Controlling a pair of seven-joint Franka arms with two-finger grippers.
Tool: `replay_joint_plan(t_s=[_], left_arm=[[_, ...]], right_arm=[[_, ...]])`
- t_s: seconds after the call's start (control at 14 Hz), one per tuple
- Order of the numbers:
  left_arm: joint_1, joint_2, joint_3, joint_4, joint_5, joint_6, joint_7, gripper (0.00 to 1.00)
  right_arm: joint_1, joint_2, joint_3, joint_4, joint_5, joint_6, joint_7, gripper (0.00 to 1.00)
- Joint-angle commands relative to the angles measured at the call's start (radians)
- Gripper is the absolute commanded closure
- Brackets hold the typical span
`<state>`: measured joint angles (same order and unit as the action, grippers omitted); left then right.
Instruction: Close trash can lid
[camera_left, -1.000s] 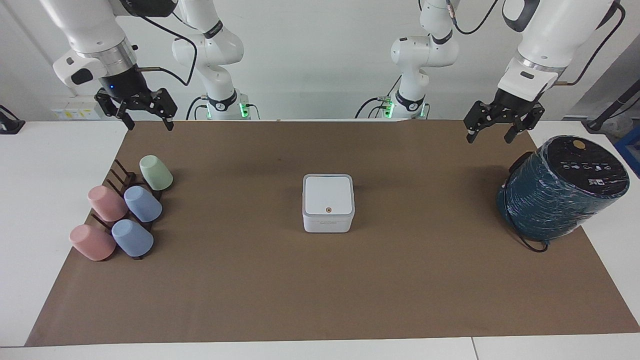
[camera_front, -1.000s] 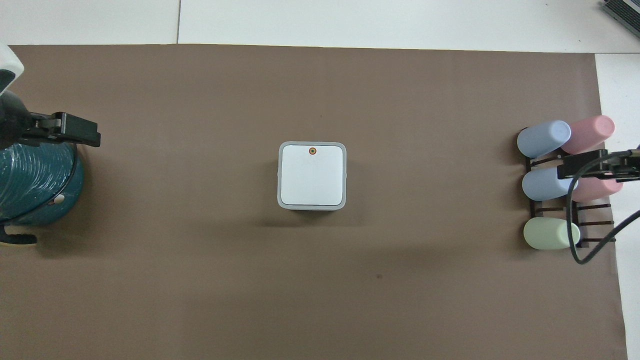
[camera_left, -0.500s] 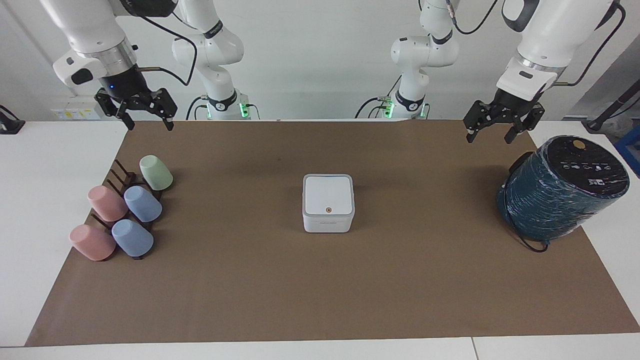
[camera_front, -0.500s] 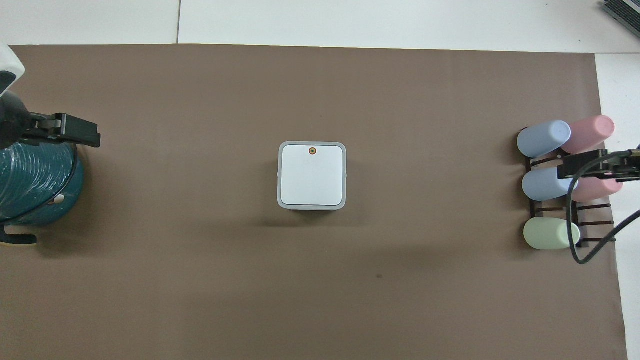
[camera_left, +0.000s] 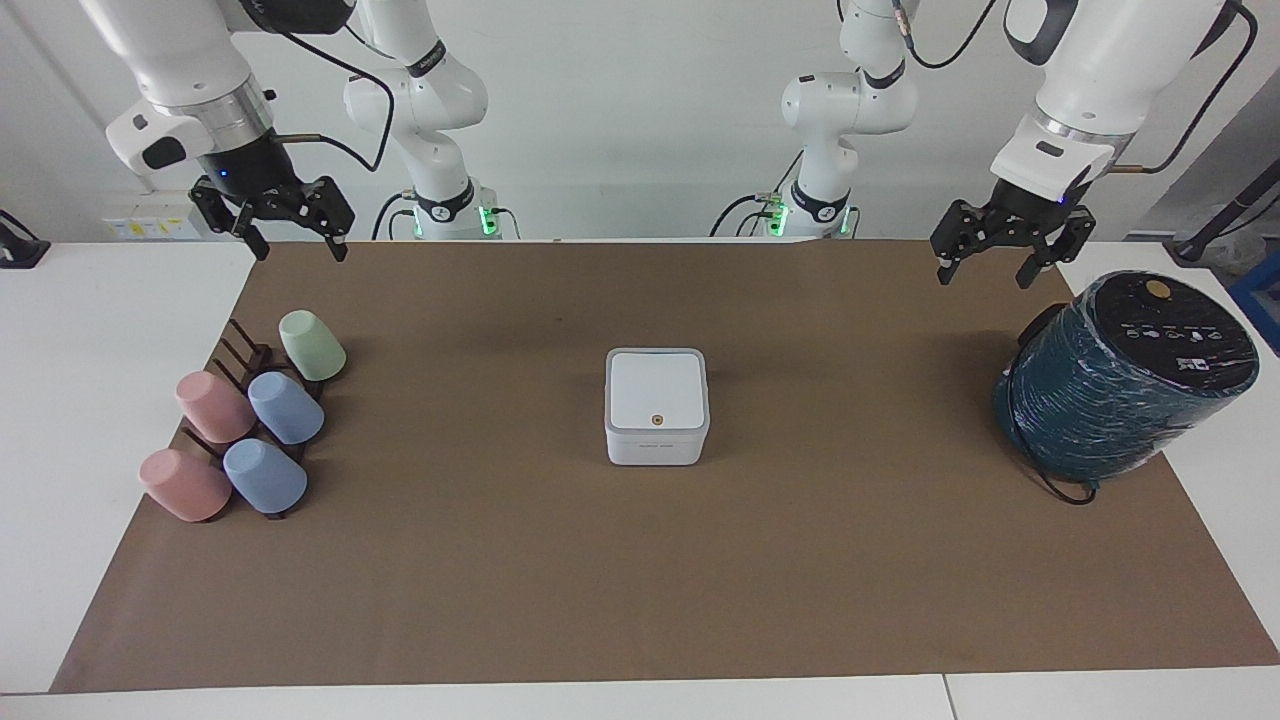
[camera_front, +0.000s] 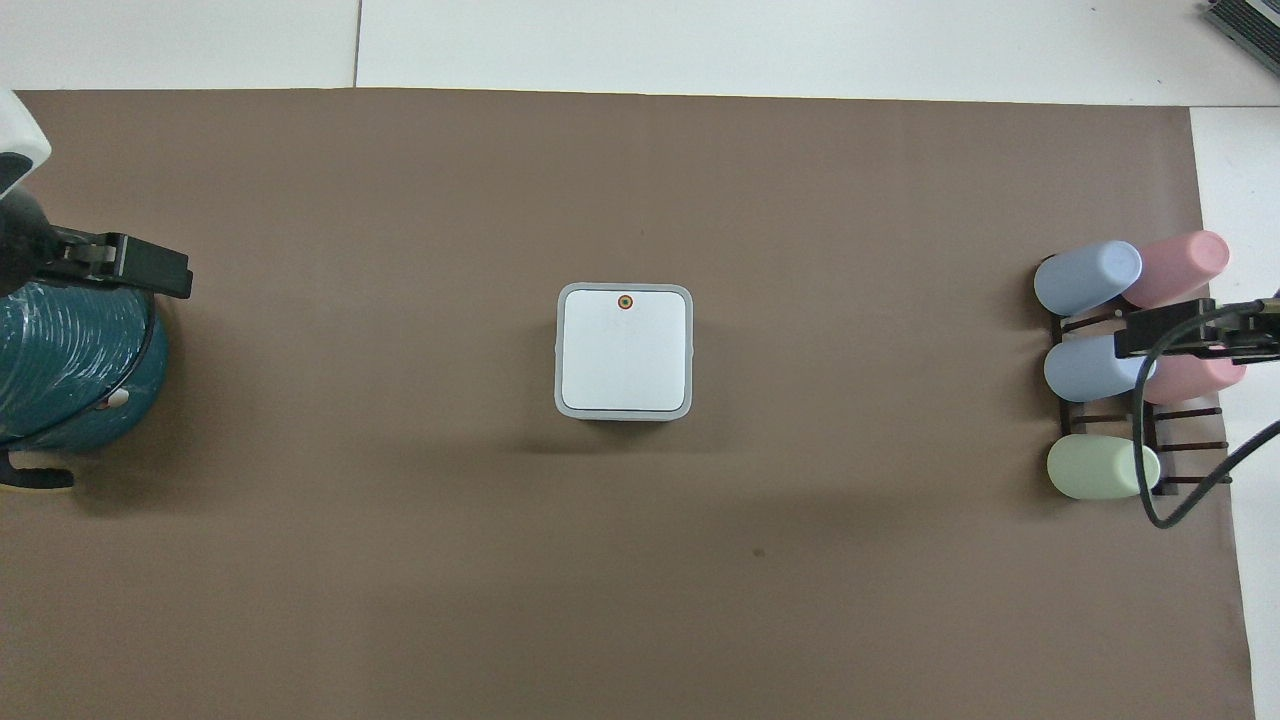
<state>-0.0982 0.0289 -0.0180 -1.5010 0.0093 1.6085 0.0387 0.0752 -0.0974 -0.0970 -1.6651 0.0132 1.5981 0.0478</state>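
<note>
Brown paper covers the tabletop (camera_left: 640, 600). Left claw (camera_left: 993, 265), spread, hangs at upper right of the facing frame; right claw (camera_left: 290, 232), spread, upper left. At centre the trash can (camera_left: 655, 448) has its lid (camera_left: 655, 390) flat, seemingly shut; just confirm with gentle downward pressure.

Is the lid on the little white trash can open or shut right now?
Shut. The lid lies flat and square on the trash can, orange dot facing up, with no gap showing at its edges in either view.
</note>
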Motion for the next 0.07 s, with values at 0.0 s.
replay_joint_plan(t_s=[0.0], left_arm=[[0.005, -0.021, -0.003, -0.022, 0.021, 0.001, 0.017, 0.0]], right_arm=[[-0.003, -0.025, 0.0, -0.03, 0.013, 0.016, -0.02, 0.0]])
